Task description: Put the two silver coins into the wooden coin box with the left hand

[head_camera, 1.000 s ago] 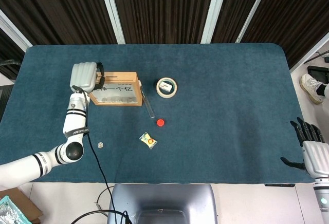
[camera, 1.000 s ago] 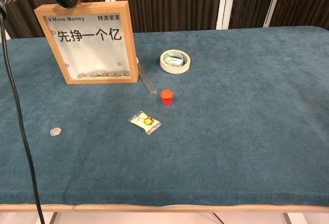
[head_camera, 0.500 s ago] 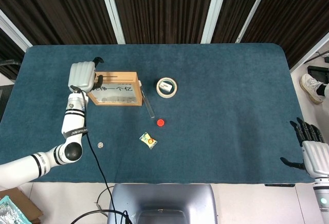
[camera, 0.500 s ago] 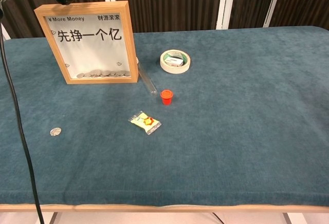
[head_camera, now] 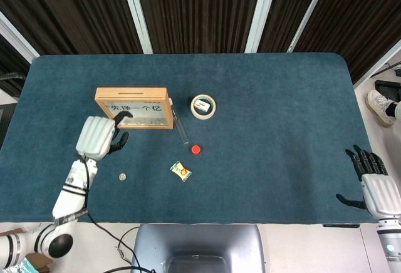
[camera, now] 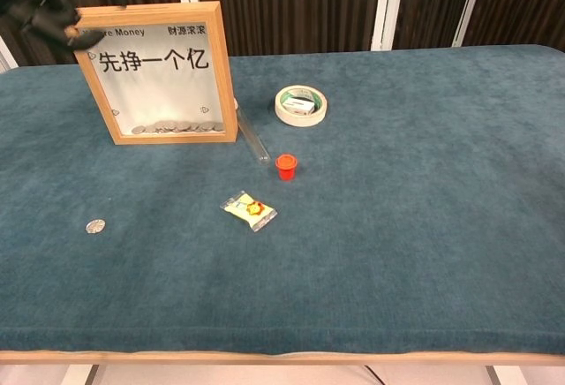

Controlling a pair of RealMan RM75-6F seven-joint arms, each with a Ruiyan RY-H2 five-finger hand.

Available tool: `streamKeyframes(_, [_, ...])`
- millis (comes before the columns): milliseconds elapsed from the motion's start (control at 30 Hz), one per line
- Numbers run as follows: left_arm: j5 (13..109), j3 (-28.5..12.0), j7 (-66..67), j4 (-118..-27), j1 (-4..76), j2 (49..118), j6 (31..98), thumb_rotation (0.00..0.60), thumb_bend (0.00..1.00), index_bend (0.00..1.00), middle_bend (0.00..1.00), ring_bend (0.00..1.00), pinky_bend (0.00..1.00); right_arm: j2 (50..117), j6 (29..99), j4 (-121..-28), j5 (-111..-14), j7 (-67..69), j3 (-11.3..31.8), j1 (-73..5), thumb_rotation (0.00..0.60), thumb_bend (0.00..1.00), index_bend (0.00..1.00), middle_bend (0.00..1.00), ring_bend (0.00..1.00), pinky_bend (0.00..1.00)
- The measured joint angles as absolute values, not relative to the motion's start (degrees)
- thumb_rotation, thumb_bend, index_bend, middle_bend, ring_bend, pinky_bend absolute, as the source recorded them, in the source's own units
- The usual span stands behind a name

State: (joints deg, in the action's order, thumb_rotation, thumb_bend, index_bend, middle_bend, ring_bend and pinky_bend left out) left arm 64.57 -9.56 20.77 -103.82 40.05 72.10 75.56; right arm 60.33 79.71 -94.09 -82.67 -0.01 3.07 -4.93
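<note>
The wooden coin box (head_camera: 133, 106) stands upright at the table's left; its glass front (camera: 159, 71) shows several coins lying at the bottom. One silver coin (head_camera: 123, 176) lies on the cloth in front of it, also visible in the chest view as the coin (camera: 95, 225). My left hand (head_camera: 99, 136) hovers just in front of the box's left end, above and behind the coin, with its dark fingers (head_camera: 121, 118) apart and nothing visible in them. In the chest view my left hand (camera: 44, 5) is a blur at the top left. My right hand (head_camera: 376, 188) rests open at the right table edge.
A tape roll (head_camera: 203, 106), a clear tube (head_camera: 180, 126), a red cap (head_camera: 196, 149) and a yellow candy wrapper (head_camera: 181, 171) lie right of the box. The table's front edge runs close below the coin.
My left hand has left the top of the box and swung toward the table's front, now in front of the box's left end. The right hand shifted slightly.
</note>
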Motion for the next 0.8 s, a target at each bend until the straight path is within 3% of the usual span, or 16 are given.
streamKeyframes(167, [75.69,-0.11,15.78,-101.54,31.57,74.18,80.38,0.600,0.40,0.42,1.00,1.00,1.00,60.75,80.02,-94.34,-83.97,-0.63,2.54,-4.97,0.600,0.15,0.00,0.00,0.00,0.00])
streamKeyframes(300, [78.07,3.30,12.96,-93.50,27.72,79.05,81.43,0.600,0.40,0.42,1.00,1.00,1.00,61.00,79.88,-94.35,-84.29,-1.26,2.28,-5.08,0.600,0.15,0.00,0.00,0.00,0.00])
streamKeyframes(533, [79.21,5.35,6.00,-78.64,23.19,88.53,80.47,0.600,0.40,0.42,1.00,1.00,1.00,61.67,79.12,-94.28,-84.10,-2.70,2.13,-5.47,0.600,0.15,0.00,0.00,0.00,0.00])
streamKeyframes(800, [81.12,4.41,3.65,-65.29,20.23,97.77,80.11,0.600,0.40,0.42,1.00,1.00,1.00,61.83,78.91,-94.32,-83.82,-3.18,2.09,-5.60,0.600,0.15,0.00,0.00,0.00,0.00])
